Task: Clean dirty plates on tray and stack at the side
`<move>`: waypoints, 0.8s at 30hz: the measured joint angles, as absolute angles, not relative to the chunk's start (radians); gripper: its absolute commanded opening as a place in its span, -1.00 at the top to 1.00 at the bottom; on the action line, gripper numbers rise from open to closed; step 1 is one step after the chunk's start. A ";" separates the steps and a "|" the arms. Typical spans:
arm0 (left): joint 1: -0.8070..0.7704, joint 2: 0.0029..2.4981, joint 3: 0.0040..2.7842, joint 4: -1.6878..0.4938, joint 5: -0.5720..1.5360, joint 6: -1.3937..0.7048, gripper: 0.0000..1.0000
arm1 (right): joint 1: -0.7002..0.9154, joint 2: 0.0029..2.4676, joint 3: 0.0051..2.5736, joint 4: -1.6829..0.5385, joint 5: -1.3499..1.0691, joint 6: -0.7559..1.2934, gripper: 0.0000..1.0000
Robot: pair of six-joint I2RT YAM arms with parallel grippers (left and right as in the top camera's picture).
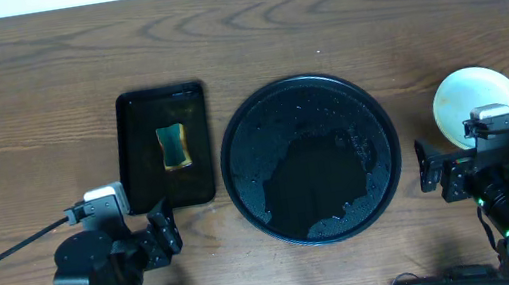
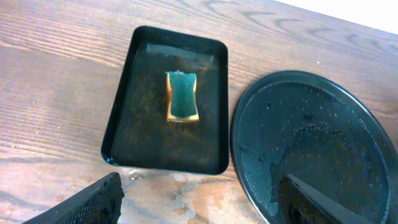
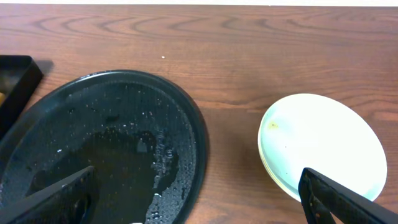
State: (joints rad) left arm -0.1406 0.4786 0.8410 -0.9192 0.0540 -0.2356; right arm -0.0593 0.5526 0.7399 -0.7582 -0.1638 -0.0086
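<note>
**Q:** State of each pincer?

**A:** The left pincer (image 1: 162,232) has its jaws wide apart with nothing between them. It hangs by the pan's near edge. The right pincer (image 1: 430,167) has its jaws fully spread and holds nothing. It hangs off the tray's right side, at the near edge of the plates (image 1: 465,96).

**Q:** Location of the plates?

**A:** They sit in one stack on the table (image 1: 337,19), to the right of the tray and apart from its rim.

**Q:** What does the overhead view alone supply?

**A:** It gives the full layout. The pan (image 1: 144,179) lies just left of the tray, and the sponge (image 1: 172,147) lies at the pan's centre. Both arms are on the tray's near side.

**Q:** And the left wrist view?

**A:** It shows the sponge in detail, with a green top face over a yellow body. It also shows a wet sheen on the pan floor and a pale, wet-looking patch on the table near the gap between pan and tray. The plates are outside this view.

**Q:** And the right wrist view?

**A:** It shows layered rims on the side of the stack nearest the tray, mint under a pale uppermost plate. How many plates are stacked cannot be told. A small yellowish speck sits on the uppermost one, on its tray side. A water film and droplets cover the tray surface. Only a sliver of the sponge is in this view.
</note>
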 measured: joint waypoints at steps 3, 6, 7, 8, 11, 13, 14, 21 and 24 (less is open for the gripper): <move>-0.141 0.479 0.841 -0.929 0.054 -0.236 -0.59 | -0.059 0.553 0.739 -0.759 -0.163 -0.009 -0.98; -0.141 0.479 0.841 -0.935 0.054 -0.236 -0.59 | -0.059 0.553 0.739 -0.759 -0.163 -0.009 -0.98; -0.141 0.479 0.841 -0.935 0.054 -0.236 -0.59 | -0.059 0.553 0.739 -0.759 -0.163 -0.009 -0.98; -0.141 0.479 0.841 -0.936 0.054 -0.236 -0.60 | -0.059 0.552 0.739 -0.759 -0.163 -0.009 -0.99; -0.141 0.479 0.841 -0.936 0.054 -0.236 -0.60 | -0.059 0.553 0.739 -0.759 -0.163 -0.009 -0.99; -0.141 0.479 0.841 -0.936 0.054 -0.236 -0.60 | -0.059 0.552 0.739 -0.759 -0.163 -0.009 -0.99; -0.141 0.479 0.841 -0.936 0.054 -0.236 -0.60 | -0.059 0.553 0.739 -0.759 -0.163 -0.009 -0.99; -0.141 0.479 0.841 -0.936 0.054 -0.236 -0.60 | -0.059 0.537 0.733 -0.759 -0.161 -0.009 -0.98; -0.141 0.479 0.841 -0.936 0.054 -0.236 -0.60 | -0.059 0.484 0.710 -0.746 -0.147 -0.012 -0.99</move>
State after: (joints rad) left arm -0.1406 0.4786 0.8410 -0.9356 0.0540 -0.2356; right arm -0.0593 0.4839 0.7097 -0.7460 -0.1467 -0.0120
